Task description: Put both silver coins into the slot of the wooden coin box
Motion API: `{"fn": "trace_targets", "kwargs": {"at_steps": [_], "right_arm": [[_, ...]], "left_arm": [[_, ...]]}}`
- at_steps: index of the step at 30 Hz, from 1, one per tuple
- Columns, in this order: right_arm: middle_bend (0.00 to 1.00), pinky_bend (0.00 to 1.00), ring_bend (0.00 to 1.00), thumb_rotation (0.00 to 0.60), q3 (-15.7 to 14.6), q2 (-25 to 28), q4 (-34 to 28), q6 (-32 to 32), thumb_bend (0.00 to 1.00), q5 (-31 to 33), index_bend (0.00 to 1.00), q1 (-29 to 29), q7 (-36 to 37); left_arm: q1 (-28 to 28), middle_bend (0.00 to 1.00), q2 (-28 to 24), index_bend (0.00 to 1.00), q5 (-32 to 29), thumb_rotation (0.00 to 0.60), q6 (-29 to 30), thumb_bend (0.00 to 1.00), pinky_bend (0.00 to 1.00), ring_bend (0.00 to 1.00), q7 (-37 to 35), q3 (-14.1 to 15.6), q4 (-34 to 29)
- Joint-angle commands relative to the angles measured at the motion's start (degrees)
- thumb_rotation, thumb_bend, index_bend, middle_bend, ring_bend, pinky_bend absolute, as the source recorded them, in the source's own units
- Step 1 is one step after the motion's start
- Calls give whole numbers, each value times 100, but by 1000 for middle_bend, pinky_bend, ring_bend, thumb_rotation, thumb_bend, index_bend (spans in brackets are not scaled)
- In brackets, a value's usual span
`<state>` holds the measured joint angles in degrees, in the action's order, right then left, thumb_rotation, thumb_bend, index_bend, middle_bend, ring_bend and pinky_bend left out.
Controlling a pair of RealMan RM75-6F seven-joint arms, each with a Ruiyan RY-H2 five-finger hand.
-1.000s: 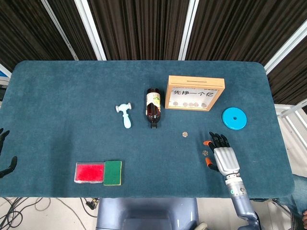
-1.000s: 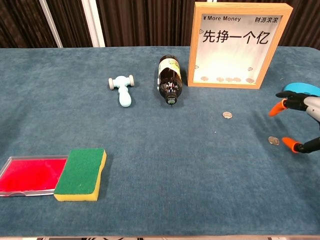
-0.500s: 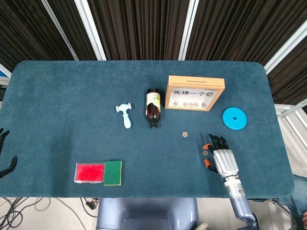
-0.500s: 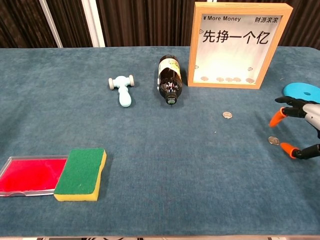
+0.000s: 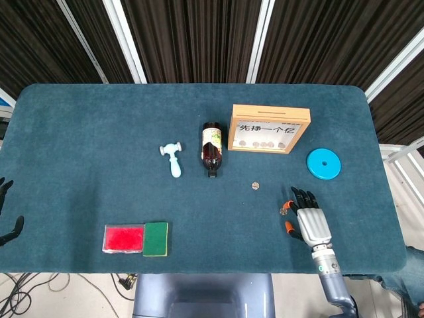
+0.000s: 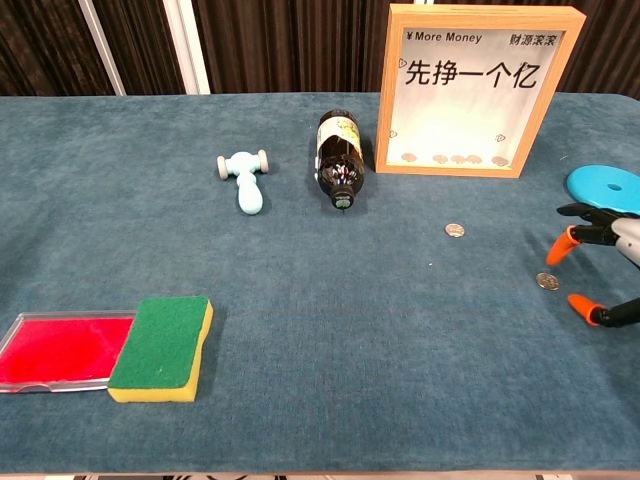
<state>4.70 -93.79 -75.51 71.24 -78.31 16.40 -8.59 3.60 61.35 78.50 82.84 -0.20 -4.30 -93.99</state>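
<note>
Two small round silver coins lie on the dark teal felt table (image 5: 99,132), and neither is in the wooden-framed coin box with the white printed front (image 5: 268,128), which stands right of centre in the upper half of the head view. By my reading the task has hardly begun: both coins are yet to be picked up and dropped in the slot on the box's top edge.

One coin (image 6: 455,230) lies below the box, apart from everything. The other coin (image 6: 547,282) lies at the right edge of the chest view, between the orange-tipped thumb and fingertips (image 6: 566,242) of the right hand (image 5: 308,216). That hand is spread wide and holds nothing, hovering palm-down, with the coin just beside its thumb side.

Only a dark sliver of the left hand (image 5: 8,222) shows at the far left edge of the head view; I cannot tell its pose.
</note>
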Motion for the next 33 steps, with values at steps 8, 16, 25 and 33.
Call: {"fn": "trace_targets", "kwargs": {"at_steps": [8, 16, 25, 33], "right_arm": [[45, 0, 0, 600, -18, -58, 146, -68, 468, 14, 376, 4, 73], [45, 0, 0, 600, 0, -101, 218, -99, 468, 34, 376, 12, 121], [45, 0, 0, 600, 8, -125, 280, -158, 469, 40, 376, 42, 143], [45, 0, 0, 600, 32, -154, 327, -215, 468, 86, 376, 66, 126]], "left_arm": [[2, 0, 4, 98, 3, 600, 4, 396, 0, 0, 12, 0, 4], [4, 0, 3, 99, -6, 600, -1, 396, 0, 0, 18, -1, 4], [6, 0, 3, 104, -19, 600, -8, 396, 0, 0, 30, -3, 4], [6, 0, 4, 104, -26, 600, -6, 396, 0, 0, 35, -7, 7]]}}
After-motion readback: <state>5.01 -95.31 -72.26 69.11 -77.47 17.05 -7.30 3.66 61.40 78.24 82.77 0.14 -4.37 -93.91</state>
